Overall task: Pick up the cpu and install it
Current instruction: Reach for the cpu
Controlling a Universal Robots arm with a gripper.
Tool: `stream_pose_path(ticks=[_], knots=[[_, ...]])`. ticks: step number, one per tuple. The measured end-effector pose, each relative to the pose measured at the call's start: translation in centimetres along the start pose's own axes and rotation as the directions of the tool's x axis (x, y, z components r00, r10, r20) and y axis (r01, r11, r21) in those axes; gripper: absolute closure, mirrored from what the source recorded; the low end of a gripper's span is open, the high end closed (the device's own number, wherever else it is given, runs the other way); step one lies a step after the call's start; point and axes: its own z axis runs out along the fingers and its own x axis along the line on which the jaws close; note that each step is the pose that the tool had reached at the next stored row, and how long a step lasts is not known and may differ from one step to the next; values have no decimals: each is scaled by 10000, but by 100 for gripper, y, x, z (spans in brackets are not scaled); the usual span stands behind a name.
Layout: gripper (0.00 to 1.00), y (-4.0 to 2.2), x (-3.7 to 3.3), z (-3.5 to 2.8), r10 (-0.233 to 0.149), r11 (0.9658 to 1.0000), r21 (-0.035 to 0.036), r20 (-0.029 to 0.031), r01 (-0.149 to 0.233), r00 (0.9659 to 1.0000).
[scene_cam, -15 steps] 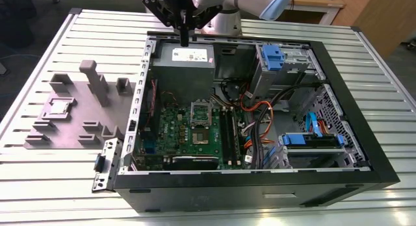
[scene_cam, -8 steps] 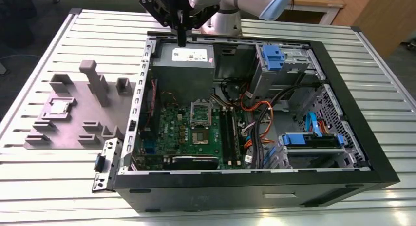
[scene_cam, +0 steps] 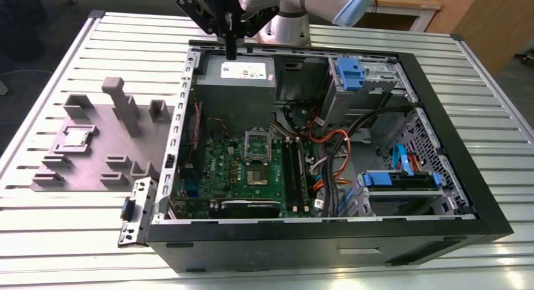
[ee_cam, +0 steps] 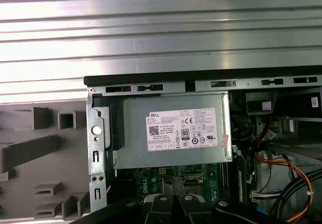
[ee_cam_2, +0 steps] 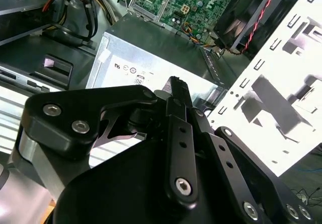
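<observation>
**Hand closed and empty over the case; cpu on the plate**

In the exterior view the hand hangs at eleven o'clock of the open case. Its fingers are pressed together and its tip is just above the grey power supply, near the case's rim. The cpu lies flat in a square recess of the plate, at nine o'clock of the case and well apart from the hand. Upright blocks stand at its two o'clock, between it and the case wall. The green board lies inside the case at six o'clock of the power supply, with cables crowding its three o'clock side. Bare slatted worktop runs round the plate and case. In the first wrist view the case's black rim runs along the power supply's edge, with open worktop slats beyond it.
</observation>
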Motion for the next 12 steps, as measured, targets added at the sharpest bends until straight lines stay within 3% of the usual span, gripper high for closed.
stream_pose_path(ticks=[12], knots=[[89,-2,22,4,2,10000,0,0,-2,10000]])
